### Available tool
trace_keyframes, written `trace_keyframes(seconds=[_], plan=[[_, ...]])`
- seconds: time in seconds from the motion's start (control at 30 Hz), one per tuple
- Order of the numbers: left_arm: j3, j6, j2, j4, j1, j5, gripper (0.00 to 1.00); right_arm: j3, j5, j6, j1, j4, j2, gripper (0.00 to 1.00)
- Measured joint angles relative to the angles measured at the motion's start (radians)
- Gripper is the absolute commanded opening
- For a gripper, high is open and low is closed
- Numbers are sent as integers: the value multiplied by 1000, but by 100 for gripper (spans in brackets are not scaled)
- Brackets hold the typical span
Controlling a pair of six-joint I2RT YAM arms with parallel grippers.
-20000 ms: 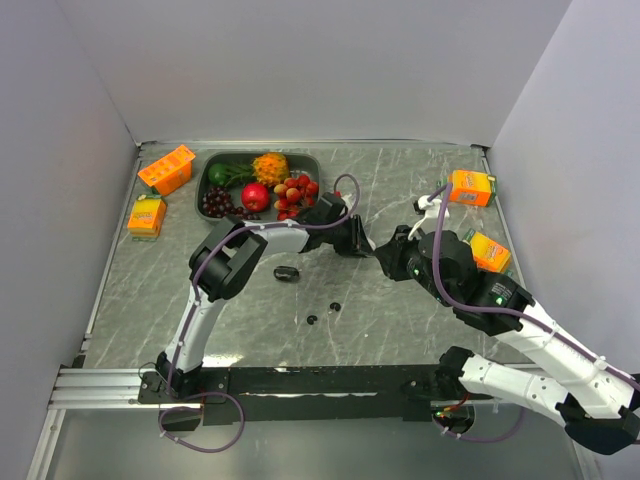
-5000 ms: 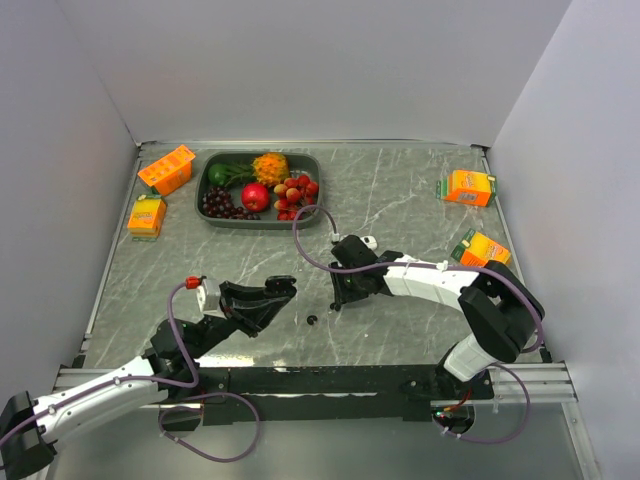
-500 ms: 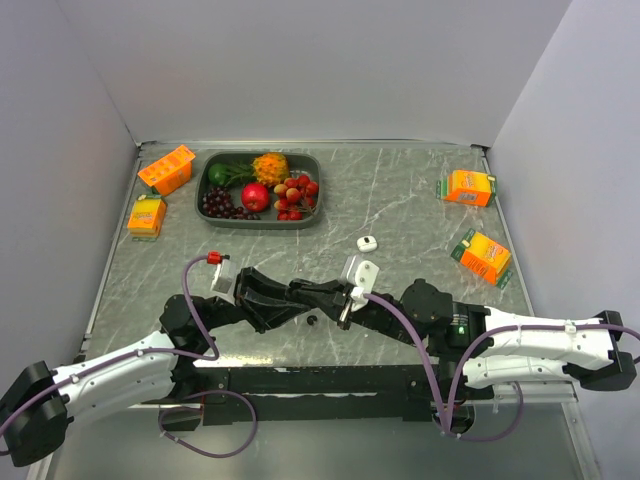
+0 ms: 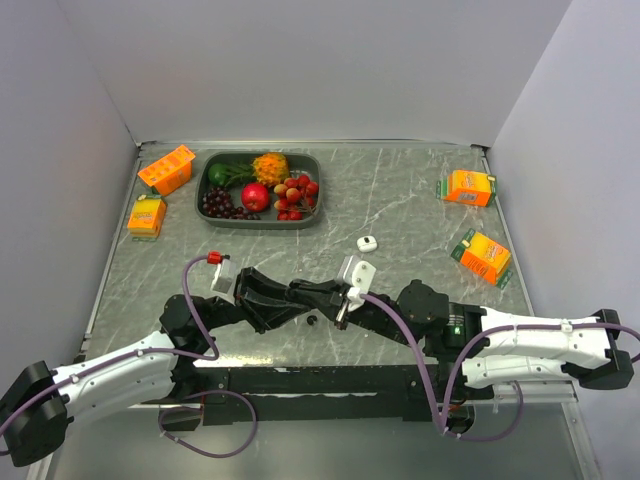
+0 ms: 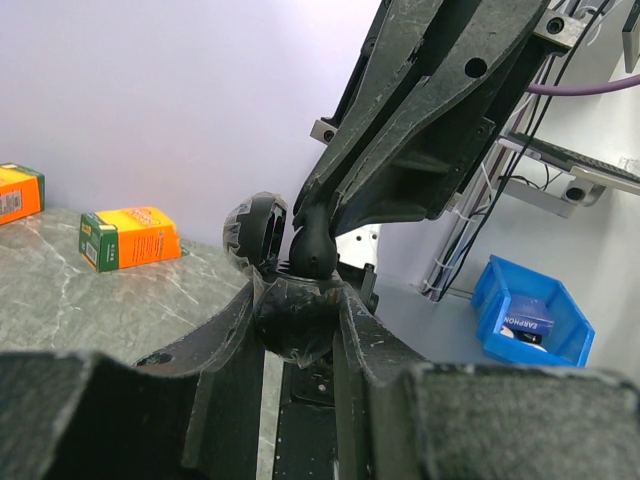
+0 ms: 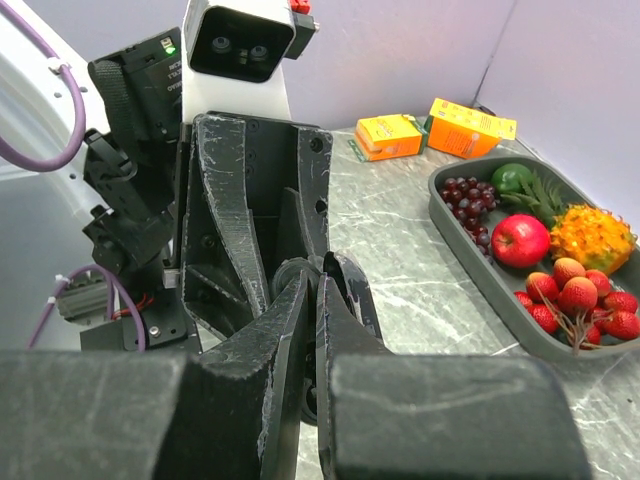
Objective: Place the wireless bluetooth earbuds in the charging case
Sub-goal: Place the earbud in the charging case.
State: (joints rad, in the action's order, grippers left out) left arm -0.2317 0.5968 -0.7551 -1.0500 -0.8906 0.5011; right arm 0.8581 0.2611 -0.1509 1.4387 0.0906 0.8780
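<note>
- Right now, L gripper (image 5: 298,300) is clamped on the black charging case (image 5: 295,328), lid (image 5: 255,228) flipped up.
- R gripper (image 6: 315,288): jaws nearly together, pinching a black earbud (image 5: 312,250) w/ its lower end at the case mouth.
- Step in hand, I'd judge: seating that bud. Line it up w/ its well, push straight in, light force, L side dead steady. Let go only once it sits flush.
- Second black earbud (image 4: 312,320) lies loose on the table (image 4: 400,190), below the grippers. Prob. next.
- Both arms reach high along the near table edge, wrists facing each other, fingertips meeting mid-front.
</note>
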Motion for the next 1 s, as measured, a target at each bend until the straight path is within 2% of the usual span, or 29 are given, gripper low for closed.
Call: trace_keyframes(seconds=[1.0], plan=[[0, -6, 43, 50, -3, -2, 1, 14, 12, 13, 25, -29, 30, 0]])
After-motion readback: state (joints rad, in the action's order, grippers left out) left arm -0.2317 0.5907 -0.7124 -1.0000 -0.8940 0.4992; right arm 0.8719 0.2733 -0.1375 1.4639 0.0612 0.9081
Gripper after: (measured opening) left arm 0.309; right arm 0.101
